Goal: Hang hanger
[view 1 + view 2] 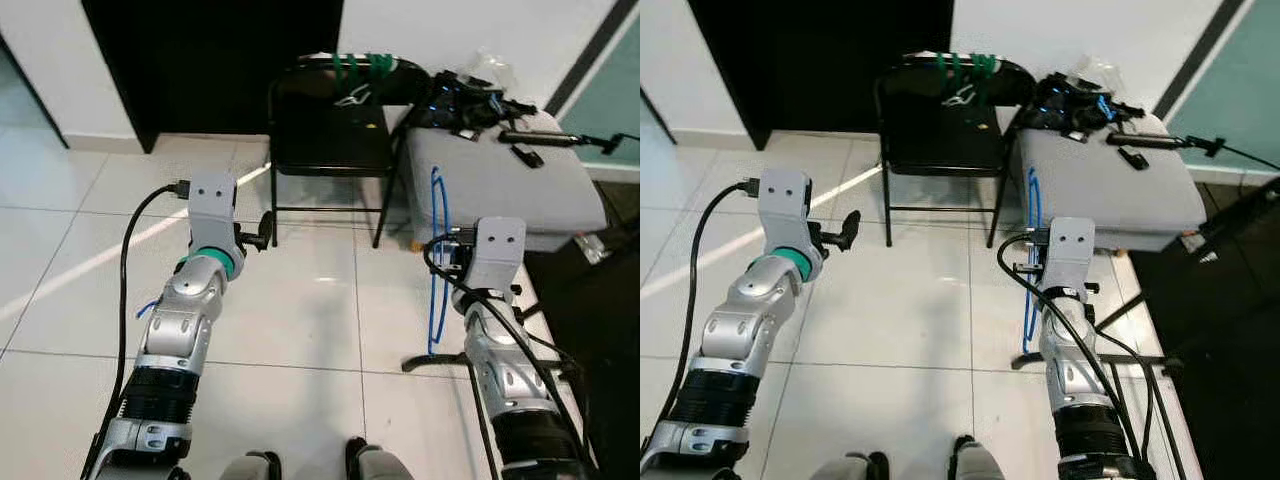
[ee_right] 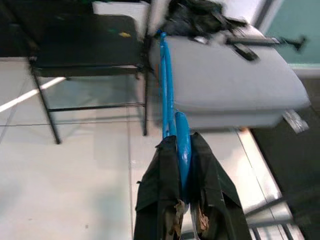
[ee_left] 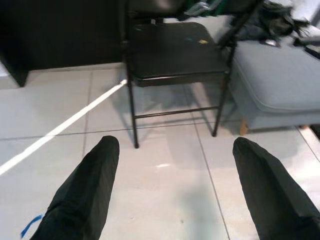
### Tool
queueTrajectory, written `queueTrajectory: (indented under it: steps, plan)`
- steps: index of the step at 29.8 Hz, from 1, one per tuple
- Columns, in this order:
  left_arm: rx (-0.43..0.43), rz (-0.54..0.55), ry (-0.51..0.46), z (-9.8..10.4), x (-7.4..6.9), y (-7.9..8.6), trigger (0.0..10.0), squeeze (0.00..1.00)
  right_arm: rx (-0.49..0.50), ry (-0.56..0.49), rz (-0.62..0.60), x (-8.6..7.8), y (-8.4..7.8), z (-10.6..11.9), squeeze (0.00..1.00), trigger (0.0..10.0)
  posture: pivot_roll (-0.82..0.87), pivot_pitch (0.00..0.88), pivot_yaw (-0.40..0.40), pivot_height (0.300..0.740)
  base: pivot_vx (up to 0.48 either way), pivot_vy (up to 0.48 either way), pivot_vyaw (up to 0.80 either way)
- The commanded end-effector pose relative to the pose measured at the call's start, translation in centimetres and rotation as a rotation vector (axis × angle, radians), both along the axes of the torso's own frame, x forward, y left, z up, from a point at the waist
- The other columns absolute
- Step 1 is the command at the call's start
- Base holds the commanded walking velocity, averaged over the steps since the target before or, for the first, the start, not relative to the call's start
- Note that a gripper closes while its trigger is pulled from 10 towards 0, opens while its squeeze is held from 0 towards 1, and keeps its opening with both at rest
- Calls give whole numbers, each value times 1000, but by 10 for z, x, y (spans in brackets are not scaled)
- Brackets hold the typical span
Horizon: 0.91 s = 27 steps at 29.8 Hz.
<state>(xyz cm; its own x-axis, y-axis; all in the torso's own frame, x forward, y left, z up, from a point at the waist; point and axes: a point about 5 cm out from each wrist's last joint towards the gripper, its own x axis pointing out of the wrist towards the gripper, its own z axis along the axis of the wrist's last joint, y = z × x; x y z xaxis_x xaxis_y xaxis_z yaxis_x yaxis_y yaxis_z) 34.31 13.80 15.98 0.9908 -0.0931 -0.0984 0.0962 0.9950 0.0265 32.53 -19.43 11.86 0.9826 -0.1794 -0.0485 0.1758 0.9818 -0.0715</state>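
Note:
A blue hanger (image 1: 437,262) stands edge-on before my right arm, held low over the tiled floor beside the grey ottoman (image 1: 520,190). My right gripper (image 2: 186,216) is shut on the blue hanger (image 2: 172,122), its black fingers (image 2: 157,200) pressed against both sides. My left gripper (image 3: 175,170) is open and empty, pointing toward a black folding chair (image 1: 330,125). Green straps are wound around the chair's backrest, with a white hook among them.
A heap of dark items and cables (image 1: 470,100) lies on the ottoman's far end. A black stand base (image 1: 440,362) sits on the floor near my right arm. A dark doorway (image 1: 200,60) opens behind the chair. White tiles (image 1: 300,310) spread ahead.

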Motion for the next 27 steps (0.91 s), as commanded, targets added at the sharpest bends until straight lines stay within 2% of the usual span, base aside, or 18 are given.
queueTrajectory:
  steps: [1, 3, 7, 17, 19, 27]
  plan:
    - [10, -13, 32, -11, -4, -3, 10000, 0, 25, 42, -38, -4, -9, -9, 0, 10000, -49, 48, 19, 740, 0, 0, -800]
    - [40, -52, 10, -9, -5, -8, 10000, 0, 19, 41, -45, -4, -11, -8, 0, 10000, -51, 45, 18, 740, 0, 0, -800]
    - [71, -41, -13, -9, -5, -11, 10000, 0, 4, 40, -57, -4, -13, -7, 0, 10000, -55, 35, 19, 740, 0, 0, -800]
    - [72, -32, -21, -8, -2, -8, 10000, 0, -35, 102, -127, -7, -24, -14, 0, 10000, -68, 28, 26, 740, 0, 0, -800]
    - [109, -32, -36, -11, -4, -7, 10000, 0, -38, 127, -154, -9, -27, -17, 0, 10000, -73, 28, 25, 740, 0, 0, -800]
    - [120, -45, -29, -20, -6, -12, 10000, 0, -27, 129, -163, -11, -29, -18, 0, 10000, -80, 28, 25, 740, 0, 0, -800]
